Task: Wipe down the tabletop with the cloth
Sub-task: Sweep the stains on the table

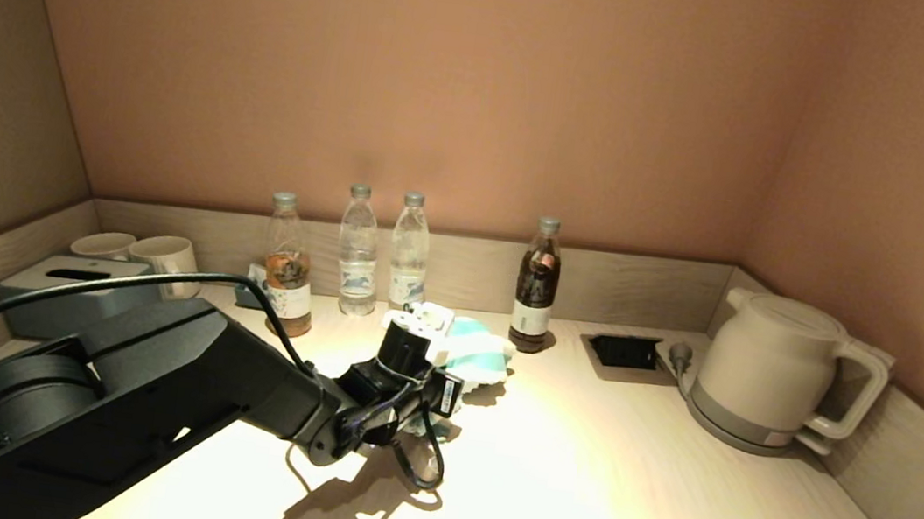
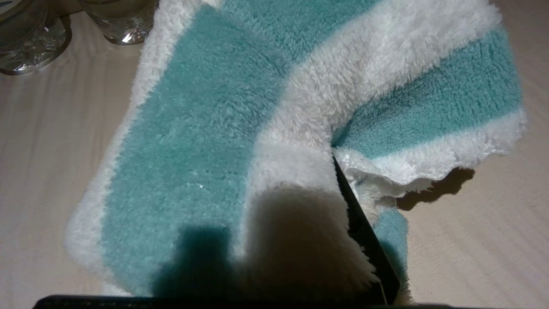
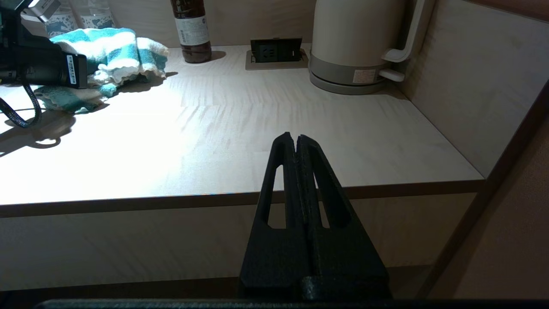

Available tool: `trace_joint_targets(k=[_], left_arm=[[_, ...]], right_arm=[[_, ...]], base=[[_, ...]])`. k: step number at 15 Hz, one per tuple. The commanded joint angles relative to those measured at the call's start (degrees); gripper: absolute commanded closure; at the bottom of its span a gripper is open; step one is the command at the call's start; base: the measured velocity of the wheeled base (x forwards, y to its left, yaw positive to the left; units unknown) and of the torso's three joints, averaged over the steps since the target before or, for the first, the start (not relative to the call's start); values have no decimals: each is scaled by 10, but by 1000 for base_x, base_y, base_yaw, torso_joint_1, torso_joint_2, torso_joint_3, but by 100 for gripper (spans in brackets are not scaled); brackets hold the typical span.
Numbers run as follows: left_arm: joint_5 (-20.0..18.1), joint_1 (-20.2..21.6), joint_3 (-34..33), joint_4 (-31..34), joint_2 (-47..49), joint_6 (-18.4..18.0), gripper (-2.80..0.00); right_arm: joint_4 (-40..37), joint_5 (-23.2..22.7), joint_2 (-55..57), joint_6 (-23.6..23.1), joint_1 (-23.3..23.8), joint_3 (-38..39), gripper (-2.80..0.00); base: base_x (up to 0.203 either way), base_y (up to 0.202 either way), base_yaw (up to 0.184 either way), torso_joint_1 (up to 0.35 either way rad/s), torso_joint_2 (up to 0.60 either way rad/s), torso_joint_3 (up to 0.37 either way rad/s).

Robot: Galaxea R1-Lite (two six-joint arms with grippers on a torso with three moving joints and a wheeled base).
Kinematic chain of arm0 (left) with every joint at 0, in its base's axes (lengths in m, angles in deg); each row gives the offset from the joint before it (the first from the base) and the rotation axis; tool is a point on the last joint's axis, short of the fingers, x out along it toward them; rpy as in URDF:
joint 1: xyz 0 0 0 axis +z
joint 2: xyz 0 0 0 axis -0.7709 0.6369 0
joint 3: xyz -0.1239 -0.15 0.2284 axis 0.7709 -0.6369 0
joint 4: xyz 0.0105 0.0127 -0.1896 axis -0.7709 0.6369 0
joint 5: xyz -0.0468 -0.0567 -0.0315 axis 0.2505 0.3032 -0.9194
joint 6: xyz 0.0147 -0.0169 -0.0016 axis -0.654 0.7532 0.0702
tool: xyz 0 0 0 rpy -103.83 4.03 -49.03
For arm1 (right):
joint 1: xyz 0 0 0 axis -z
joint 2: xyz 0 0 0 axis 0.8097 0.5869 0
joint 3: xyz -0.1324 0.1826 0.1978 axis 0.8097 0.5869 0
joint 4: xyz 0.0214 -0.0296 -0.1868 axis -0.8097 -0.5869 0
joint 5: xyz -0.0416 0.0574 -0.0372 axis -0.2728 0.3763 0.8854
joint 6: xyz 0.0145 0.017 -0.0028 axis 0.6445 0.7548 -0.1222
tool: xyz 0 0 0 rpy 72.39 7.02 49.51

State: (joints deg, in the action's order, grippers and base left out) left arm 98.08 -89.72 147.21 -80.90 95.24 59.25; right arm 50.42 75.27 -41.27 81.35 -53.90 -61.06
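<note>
The teal and white striped cloth lies bunched on the pale wood-grain tabletop, just in front of the bottles. My left gripper reaches over the table from the left and is shut on the cloth, holding part of it just above the surface. In the left wrist view the cloth fills the picture and drapes over the jaws; only one black finger shows. My right gripper is shut and empty, parked in front of the table's front edge, out of the head view. The cloth shows far off in the right wrist view.
Three clear bottles and a dark bottle stand along the back rim. A black recess and a white kettle are at the back right. A grey-blue tissue box and two cups are at the back left.
</note>
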Motion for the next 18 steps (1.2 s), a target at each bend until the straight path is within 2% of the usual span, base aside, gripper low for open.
trace_joint_targets(k=[1, 3, 4, 6, 11, 14, 18], left_arm=[[1, -21, 0, -1, 8, 0, 0], [2, -28, 0, -1, 9, -1, 0], [1, -44, 2, -1, 10, -2, 0], [-2, -113, 20, 3, 9, -5, 0], [2, -199, 28, 0, -5, -18, 0], [3, -232, 31, -8, -10, -39, 0], [3, -237, 34, -9, -16, -41, 0]], right_arm=[[0, -1, 0, 0, 0, 0, 0], [0, -1, 0, 0, 0, 0, 0], [0, -1, 0, 0, 0, 0, 0], [0, 0, 0, 0, 0, 0, 0], [0, 0, 0, 0, 0, 0, 0], [0, -1, 0, 0, 0, 0, 0], [0, 0, 0, 0, 0, 0, 0]], base=[[0, 0, 0, 0, 0, 0], [0, 0, 0, 0, 0, 0], [0, 0, 0, 0, 0, 0], [0, 0, 0, 0, 0, 0], [0, 0, 0, 0, 0, 0], [0, 0, 0, 0, 0, 0], [0, 0, 0, 0, 0, 0]])
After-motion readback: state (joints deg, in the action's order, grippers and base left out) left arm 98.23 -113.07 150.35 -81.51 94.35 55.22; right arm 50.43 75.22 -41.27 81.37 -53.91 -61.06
